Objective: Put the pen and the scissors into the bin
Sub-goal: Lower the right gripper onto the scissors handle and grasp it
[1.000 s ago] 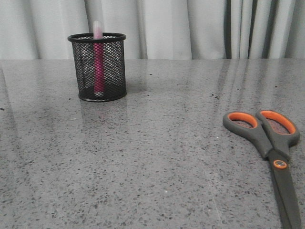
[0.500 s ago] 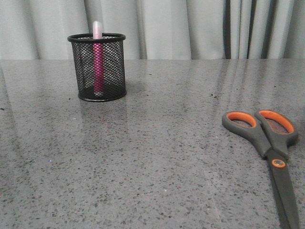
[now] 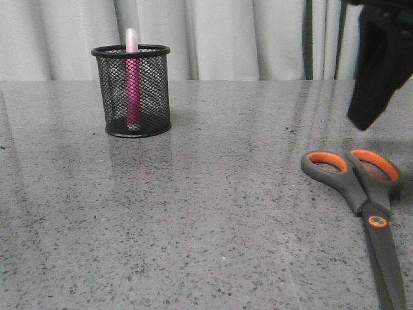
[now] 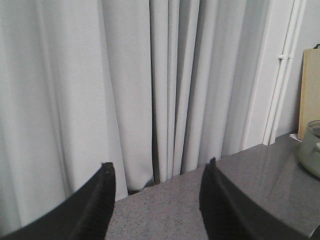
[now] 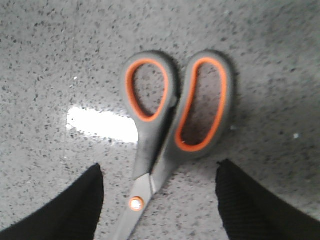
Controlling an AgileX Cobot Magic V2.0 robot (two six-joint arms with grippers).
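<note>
The black mesh bin [image 3: 132, 90] stands at the far left of the table. The pink pen [image 3: 133, 77] stands upright inside it, its whitish cap above the rim. The scissors [image 3: 362, 197] lie flat at the near right, handles pointing away. My right gripper [image 3: 375, 64] hangs above the scissors' handles at the upper right. In the right wrist view it [image 5: 157, 172] is open, its fingers either side of the scissors [image 5: 172, 112] near the pivot, not touching them. My left gripper [image 4: 157, 172] is open and empty, facing the curtain.
A grey speckled table [image 3: 213, 213] with a pale curtain [image 3: 245, 39] behind it. In the left wrist view a glass bowl [image 4: 311, 147] and a wooden board [image 4: 310, 90] stand at the table's far side.
My right gripper has come into the front view at the upper right, above the scissors. The bin, pen and scissors have barely shifted.
</note>
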